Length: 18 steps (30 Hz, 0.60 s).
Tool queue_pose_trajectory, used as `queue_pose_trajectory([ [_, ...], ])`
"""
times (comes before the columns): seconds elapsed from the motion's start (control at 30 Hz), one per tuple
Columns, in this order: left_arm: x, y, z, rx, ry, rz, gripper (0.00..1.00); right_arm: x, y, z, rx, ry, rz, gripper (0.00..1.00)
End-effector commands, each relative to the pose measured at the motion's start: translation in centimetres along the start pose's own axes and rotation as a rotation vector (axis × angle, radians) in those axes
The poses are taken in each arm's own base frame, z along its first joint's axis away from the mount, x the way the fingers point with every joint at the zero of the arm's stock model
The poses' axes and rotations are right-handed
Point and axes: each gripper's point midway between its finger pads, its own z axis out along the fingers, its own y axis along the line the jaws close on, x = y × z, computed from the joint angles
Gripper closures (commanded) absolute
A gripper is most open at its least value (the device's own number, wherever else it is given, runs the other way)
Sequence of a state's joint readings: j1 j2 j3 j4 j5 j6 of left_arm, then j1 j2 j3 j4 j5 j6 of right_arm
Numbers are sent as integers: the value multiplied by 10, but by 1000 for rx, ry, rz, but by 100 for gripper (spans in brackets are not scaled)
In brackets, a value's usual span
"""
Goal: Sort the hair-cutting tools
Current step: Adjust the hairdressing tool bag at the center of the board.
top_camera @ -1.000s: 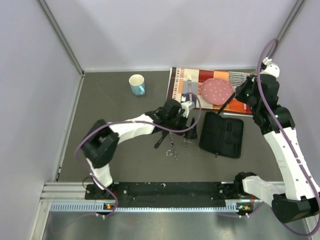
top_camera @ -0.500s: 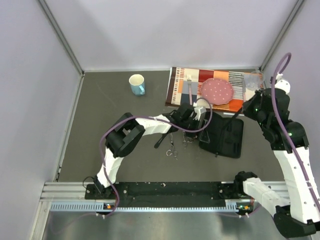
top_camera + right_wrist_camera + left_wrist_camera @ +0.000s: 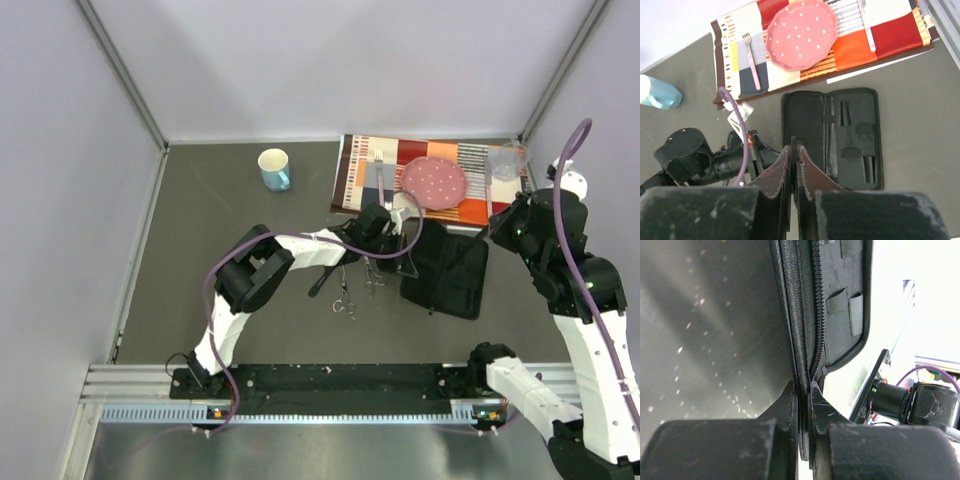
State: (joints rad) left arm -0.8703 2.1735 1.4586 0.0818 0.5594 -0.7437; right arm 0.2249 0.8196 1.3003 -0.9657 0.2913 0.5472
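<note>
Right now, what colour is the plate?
The plate is pink with white dots, clearest in the right wrist view.

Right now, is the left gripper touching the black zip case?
Touching. The left wrist view shows the left gripper shut on the black zip case, with the zippered edge pinched between both fingers.

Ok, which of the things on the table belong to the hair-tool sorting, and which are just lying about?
Job: silver scissors, second scissors, black comb beside them; open zip case, its edge clamped in the left gripper.
Lying about: blue mug, pink plate, fork, knife, striped placemat, clear cup.
</note>
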Motion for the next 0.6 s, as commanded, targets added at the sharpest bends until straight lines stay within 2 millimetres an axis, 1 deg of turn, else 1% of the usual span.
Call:
queue_pose_trajectory([
  [0.0, -19, -15, -32, -20, -141, -20, 100, 5, -1, 2, 0, 12, 12, 100],
  [0.03, -28, -23, -44, -19, -193, -22, 100, 6, 0, 2, -2, 15, 15, 100],
  [0.07, -33, -29, -49, -7, -227, -48, 100, 10, -1, 4, 2, 28, 17, 100],
  [0.1, -28, -25, -53, -24, -237, -73, 100, 14, 0, 5, -5, 40, 17, 100],
  [0.13, -36, -29, -62, -37, -285, -91, 100, 18, -1, 7, -4, 53, 16, 100],
  [0.23, -37, -31, -70, -38, -332, -197, 100, 29, -1, 10, -14, 85, 21, 100],
  [0.3, -39, -32, -70, -34, -363, -268, 100, 33, 0, 7, -29, 93, 31, 100],
  [0.37, -41, -27, -68, -74, -405, -325, 100, 42, -5, 10, -15, 105, 36, 100],
  [0.4, -34, -25, -63, -99, -397, -340, 100, 44, -8, 8, -14, 98, 41, 100],
  [0.43, -31, -21, -60, -127, -403, -364, 100, 53, -12, 12, -4, 113, 42, 100],
  [0.47, -27, -18, -56, -147, -407, -412, 100, 57, -13, 12, -8, 114, 53, 100],
  [0.5, -19, -12, -49, -179, -412, -437, 100, 59, -11, 10, -30, 111, 59, 100],
  [0.53, -15, -10, -46, -187, -412, -461, 100, 68, -13, 13, -31, 123, 59, 100],
  [0.57, -12, -12, -43, -184, -421, -507, 100, 70, -13, 13, -38, 121, 70, 100],
])
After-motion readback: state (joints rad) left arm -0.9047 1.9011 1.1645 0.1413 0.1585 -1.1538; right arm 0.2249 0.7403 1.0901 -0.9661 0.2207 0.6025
